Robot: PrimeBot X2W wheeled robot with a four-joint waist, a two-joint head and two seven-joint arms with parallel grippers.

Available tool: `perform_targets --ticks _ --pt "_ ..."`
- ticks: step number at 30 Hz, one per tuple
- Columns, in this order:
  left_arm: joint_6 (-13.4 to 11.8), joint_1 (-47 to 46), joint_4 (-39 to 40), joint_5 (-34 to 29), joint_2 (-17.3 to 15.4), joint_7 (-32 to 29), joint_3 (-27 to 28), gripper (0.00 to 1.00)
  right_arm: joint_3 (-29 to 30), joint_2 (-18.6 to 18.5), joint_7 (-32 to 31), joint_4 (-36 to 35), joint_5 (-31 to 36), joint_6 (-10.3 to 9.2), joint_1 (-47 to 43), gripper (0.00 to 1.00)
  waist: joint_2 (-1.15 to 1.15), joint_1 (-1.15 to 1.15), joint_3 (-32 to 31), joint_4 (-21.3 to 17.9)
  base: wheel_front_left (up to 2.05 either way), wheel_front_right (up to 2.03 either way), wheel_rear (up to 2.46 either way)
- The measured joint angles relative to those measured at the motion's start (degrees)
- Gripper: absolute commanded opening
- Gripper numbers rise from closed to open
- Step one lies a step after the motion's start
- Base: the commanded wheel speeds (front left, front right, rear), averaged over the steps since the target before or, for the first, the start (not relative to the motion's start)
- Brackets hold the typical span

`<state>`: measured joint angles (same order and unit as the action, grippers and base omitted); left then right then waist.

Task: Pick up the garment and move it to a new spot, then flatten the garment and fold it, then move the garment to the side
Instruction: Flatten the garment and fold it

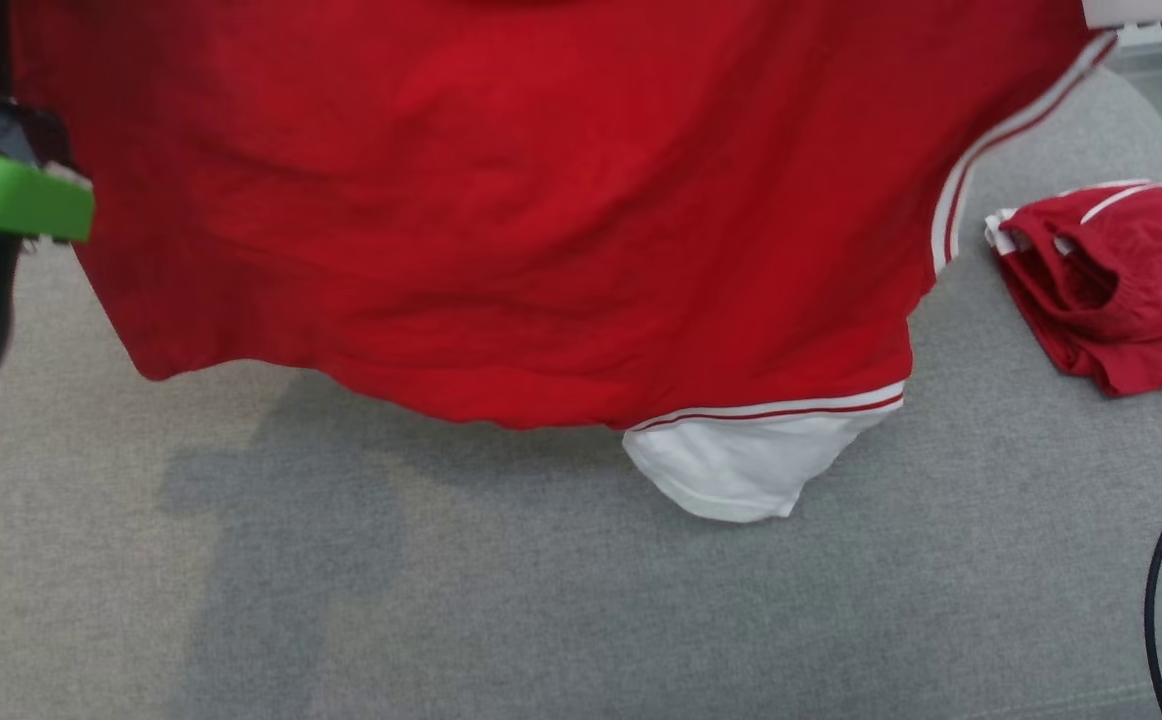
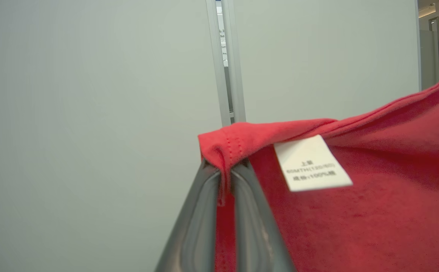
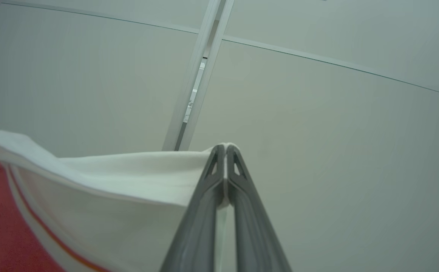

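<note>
Now my left gripper (image 2: 225,170) pinches the garment (image 1: 501,230) at a red corner and my right gripper (image 3: 225,151) at its white trim, so it hangs stretched crosswise between them over the grey surface (image 1: 541,620).

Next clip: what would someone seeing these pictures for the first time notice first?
A big red garment hangs spread across the top of the head view, above the grey surface, with a white sleeve dangling at its lower edge. In the wrist views the left gripper is shut on a red corner beside a white label, the right gripper on white cloth. A second red garment lies crumpled at the right.
</note>
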<state>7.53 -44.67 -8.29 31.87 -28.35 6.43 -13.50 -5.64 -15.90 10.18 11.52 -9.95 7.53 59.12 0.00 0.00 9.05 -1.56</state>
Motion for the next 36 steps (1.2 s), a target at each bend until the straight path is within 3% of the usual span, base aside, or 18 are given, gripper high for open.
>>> perform_targets --ticks 5,10,14,18,25,31,36 --pt "0.0 -7.7 -6.4 -0.1 -1.1 0.1 -1.6 0.0 0.5 2.6 1.7 8.0 4.9 0.0 9.8 0.0 0.0 0.0 4.9 -0.5 0.0 0.0 0.0" --pt "0.0 -17.8 -14.2 -1.9 -1.2 4.8 -2.1 0.0 4.1 6.3 3.9 14.3 11.6 0.0 19.7 0.0 0.0 0.01 10.6 -0.9 0.0 0.0 0.0" --pt "0.0 -25.0 -19.2 -2.4 -0.2 7.4 -1.0 0.0 8.6 9.0 4.8 15.6 15.9 0.01 25.7 0.0 0.0 0.01 14.6 -1.2 0.0 0.0 0.0" --pt "0.0 -26.1 -22.6 -1.6 1.2 8.3 -0.7 0.0 9.7 10.3 4.8 12.9 16.0 0.01 25.4 0.0 0.0 0.02 17.5 -1.6 0.0 0.0 0.0" --pt "0.0 -11.5 -26.9 2.7 3.8 8.6 -1.7 0.0 7.2 11.5 4.8 9.0 10.2 0.02 6.1 0.0 0.0 0.01 17.5 -3.0 0.0 0.0 0.0" --pt "0.0 7.1 -29.7 5.9 9.1 8.6 0.2 0.0 8.5 12.2 4.8 4.4 3.5 0.09 -19.4 0.0 0.0 0.01 14.5 -3.7 0.0 0.0 0.0" --pt "0.1 18.0 -31.2 6.1 12.9 8.6 2.8 0.0 7.9 12.8 4.8 3.7 1.7 0.09 -34.0 0.0 0.0 0.0 12.0 -4.1 0.0 0.0 0.0"
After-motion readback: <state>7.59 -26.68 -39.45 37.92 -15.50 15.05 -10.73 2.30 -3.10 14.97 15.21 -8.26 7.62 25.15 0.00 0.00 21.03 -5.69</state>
